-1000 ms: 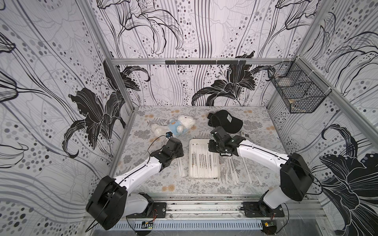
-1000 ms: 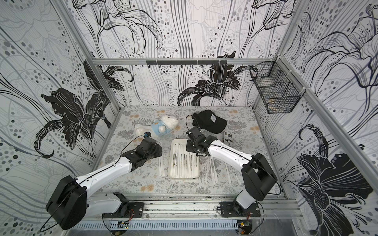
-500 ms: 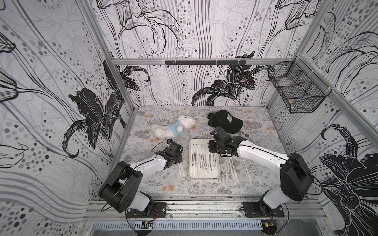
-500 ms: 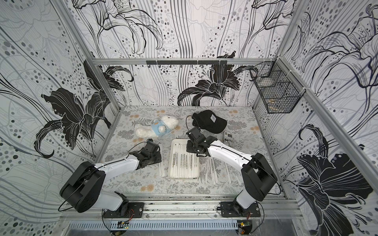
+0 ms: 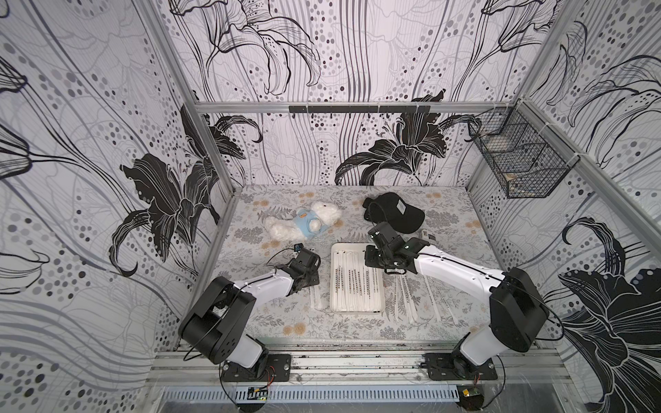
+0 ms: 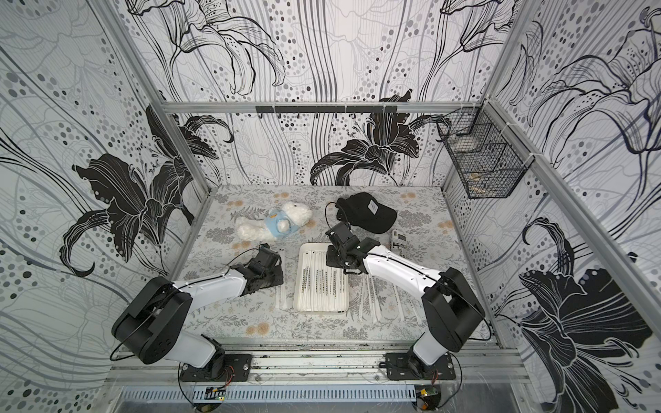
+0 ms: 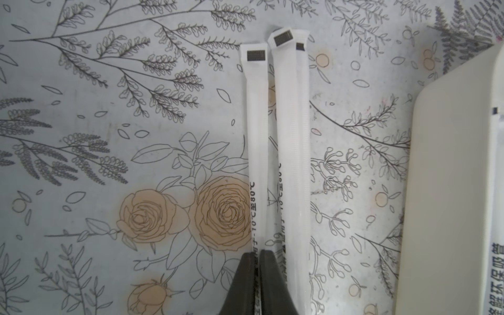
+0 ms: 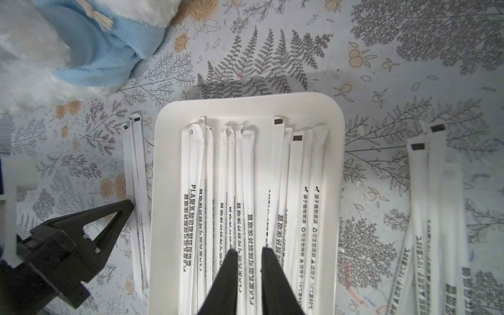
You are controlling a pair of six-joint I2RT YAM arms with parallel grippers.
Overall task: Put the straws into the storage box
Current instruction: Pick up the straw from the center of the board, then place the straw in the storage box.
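Now 1 straw (image 7: 256,136) lies pinched between the left jaws.

Left arm (image 5: 264,286) and right arm (image 5: 454,271): glossy white link shells with small dark screw dots along the seams, bulky matte-black joint housings at shoulder and elbow. Black base plates (image 5: 255,370), bolted down, with red and black wires (image 5: 269,373) at the edge. Thin black cable (image 5: 277,254) looped off the wrist. Left gripper (image 7: 257,253) and right gripper (image 8: 248,249): black tapering fingers, open triangular frame, two screw heads (image 8: 85,236).
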